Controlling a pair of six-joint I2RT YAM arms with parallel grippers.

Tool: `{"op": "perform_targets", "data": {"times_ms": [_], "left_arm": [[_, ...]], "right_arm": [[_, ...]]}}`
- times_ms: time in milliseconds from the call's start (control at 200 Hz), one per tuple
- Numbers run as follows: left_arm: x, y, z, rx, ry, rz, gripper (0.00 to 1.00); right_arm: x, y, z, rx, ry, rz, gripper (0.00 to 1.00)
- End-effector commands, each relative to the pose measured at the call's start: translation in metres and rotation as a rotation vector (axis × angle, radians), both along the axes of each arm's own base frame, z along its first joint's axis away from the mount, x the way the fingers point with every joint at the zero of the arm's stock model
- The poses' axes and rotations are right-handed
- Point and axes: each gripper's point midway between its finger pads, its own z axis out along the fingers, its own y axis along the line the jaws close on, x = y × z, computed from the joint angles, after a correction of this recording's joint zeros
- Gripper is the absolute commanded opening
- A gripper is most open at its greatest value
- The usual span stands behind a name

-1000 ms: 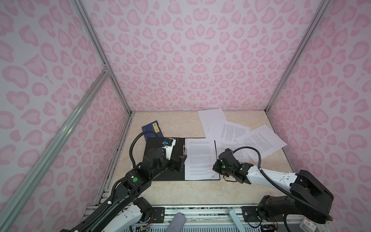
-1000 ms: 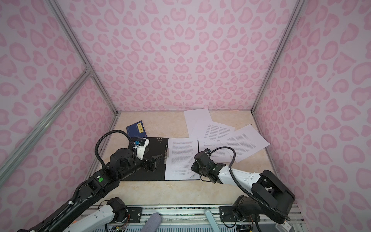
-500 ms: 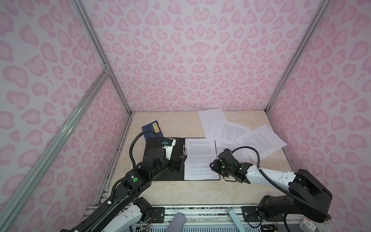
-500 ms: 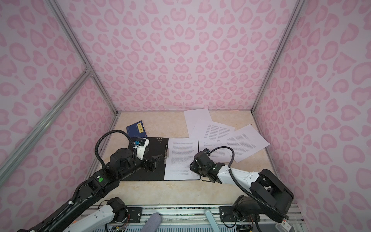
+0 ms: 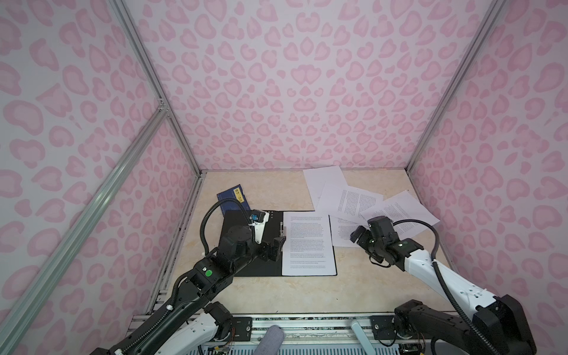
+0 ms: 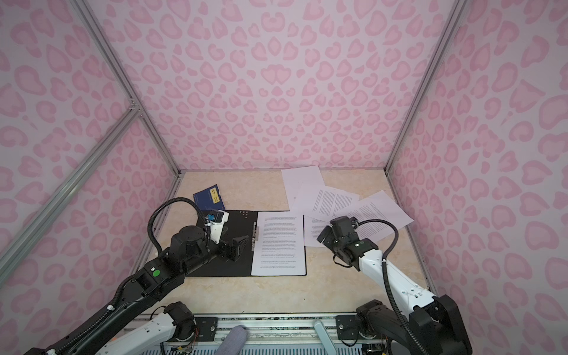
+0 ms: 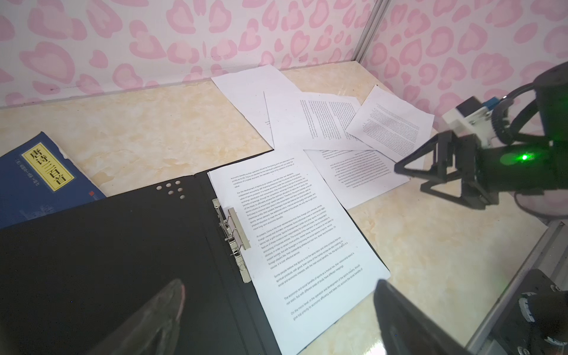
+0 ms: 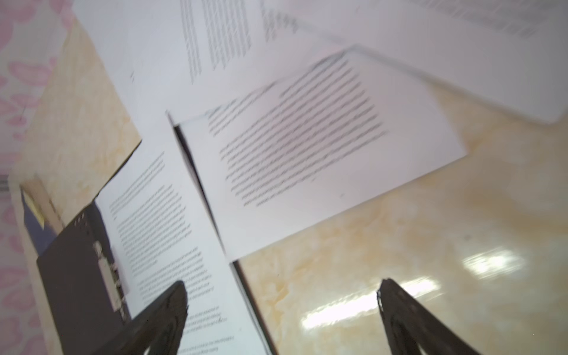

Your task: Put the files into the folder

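Change: the right gripper [image 5: 356, 239] has let go and pulled back from the right edge of the filed sheet [image 5: 309, 246]. Its jaws were shut a second ago and now stand wide with nothing between them.
Left gripper [image 5: 276, 249]: unmoved, high over the folder [image 7: 92, 246] on its black left flap, near the metal clip [image 7: 235, 239]. Jaws are spread wide and hold nothing.
Right gripper now: over the bare table [image 5: 276, 292] and the near edge of the nearest loose sheet [image 5: 341, 233], just right of the folder.
Done: one sheet lies squarely on the folder's right half, its left edge along the clip. I cannot tell whether the clip pins it.
Left: four loose sheets [image 5: 350, 199] are outside the folder, so the job looks early. About a fifth of the files are in.
Where the files are: fanned across the table's back right, overlapping one another. The nearest one butts against the folder's right edge.
Look of the files: thin white sheets of black text, and the rearmost is almost blank. They lie dead flat, so lifting an edge will probably be the hard part.
Look of the folder: open flat, black inside — no red cover shows.
Bystander: a blue booklet [image 7: 40, 181] at the folder's far left corner, partly under it.
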Motion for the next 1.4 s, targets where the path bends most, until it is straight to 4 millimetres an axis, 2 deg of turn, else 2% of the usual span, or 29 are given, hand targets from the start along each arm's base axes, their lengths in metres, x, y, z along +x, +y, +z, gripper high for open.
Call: {"op": "perform_targets", "data": {"times_ms": [0, 70, 160, 225, 295, 395, 505, 610, 735, 915, 1105, 1305, 1395], "left_arm": [[0.001, -0.002, -0.004, 0.009, 0.045, 0.004, 0.97], [0.000, -0.005, -0.009, 0.010, 0.097, 0.004, 0.97], [-0.007, -0.013, -0.012, -0.031, 0.149, -0.032, 0.97], [-0.013, -0.017, -0.015, -0.067, 0.182, -0.049, 0.97], [-0.019, -0.021, -0.017, -0.104, 0.215, -0.061, 0.97], [-0.025, -0.026, -0.023, -0.143, 0.271, -0.074, 0.97], [-0.026, -0.030, -0.029, -0.158, 0.330, -0.068, 0.97], [-0.024, -0.033, -0.027, -0.178, 0.358, -0.057, 0.97], [-0.019, -0.041, -0.023, -0.190, 0.371, -0.063, 0.97], [-0.009, -0.052, -0.021, -0.175, 0.391, -0.076, 0.97], [0.004, -0.071, -0.023, -0.157, 0.403, -0.123, 0.98], [0.014, -0.100, -0.033, -0.152, 0.453, -0.214, 0.99], [0.017, -0.118, -0.039, -0.136, 0.483, -0.264, 0.99]], "right_arm": [[0.013, -0.057, 0.010, -0.187, 0.013, -0.011, 0.98], [0.029, -0.089, 0.012, -0.210, 0.022, -0.076, 0.98], [0.049, -0.130, 0.004, -0.203, 0.057, -0.159, 0.97], [0.062, -0.152, -0.003, -0.212, 0.093, -0.185, 0.95], [0.082, -0.165, -0.012, -0.205, 0.089, -0.194, 0.93], [0.110, -0.167, -0.022, -0.207, 0.076, -0.163, 0.92], [0.129, -0.167, -0.036, -0.188, 0.085, -0.147, 0.91], [0.137, -0.163, -0.052, -0.156, 0.117, -0.117, 0.91], [0.141, -0.138, -0.073, -0.057, 0.146, -0.040, 0.87], [0.118, -0.105, -0.081, -0.042, 0.189, 0.054, 0.87], [0.062, -0.083, -0.087, 0.041, 0.268, 0.106, 0.87], [-0.003, -0.059, -0.072, 0.145, 0.247, 0.142, 0.88], [-0.016, -0.056, -0.058, 0.200, 0.216, 0.129, 0.88]]}}
